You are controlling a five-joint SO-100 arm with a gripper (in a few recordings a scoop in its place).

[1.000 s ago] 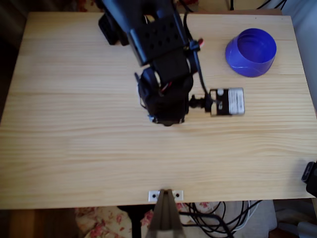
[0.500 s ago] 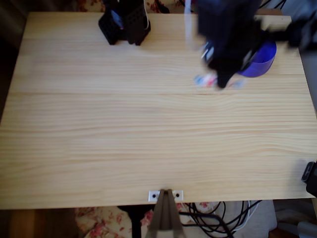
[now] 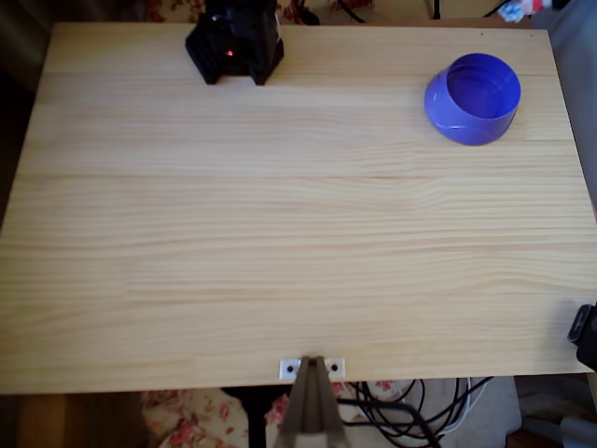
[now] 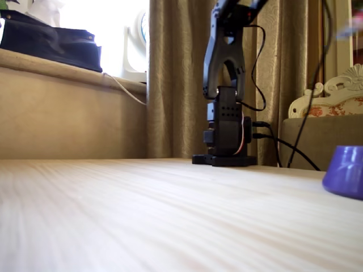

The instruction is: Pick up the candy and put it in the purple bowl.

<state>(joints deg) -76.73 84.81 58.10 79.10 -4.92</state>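
Observation:
The purple bowl [image 3: 446,114] stands upright at the table's far right in the overhead view, and its inside looks bare. In the fixed view the bowl [image 4: 345,178] sits at the right edge. A small blurred bluish and red thing, probably the candy [image 3: 519,9], shows at the top edge of the overhead view, beyond the table's back edge. In the fixed view a blurred bluish-pink streak that may be the candy [image 4: 351,26] hangs high above the bowl. The black arm [image 4: 226,68] rises from its base [image 3: 233,42] and leaves the picture at the top, so its fingers are out of frame.
The light wooden table [image 3: 280,243] carries the bowl and the arm's base. A small metal bracket [image 3: 312,368] sits at the front edge. Cables [image 3: 410,411] lie below the front edge. Curtains and a sofa stand behind the table in the fixed view.
The arm left the table's middle, swung blurred across the bowl with the candy at its tip, then rose out of the overhead picture. The candy has left the tabletop.

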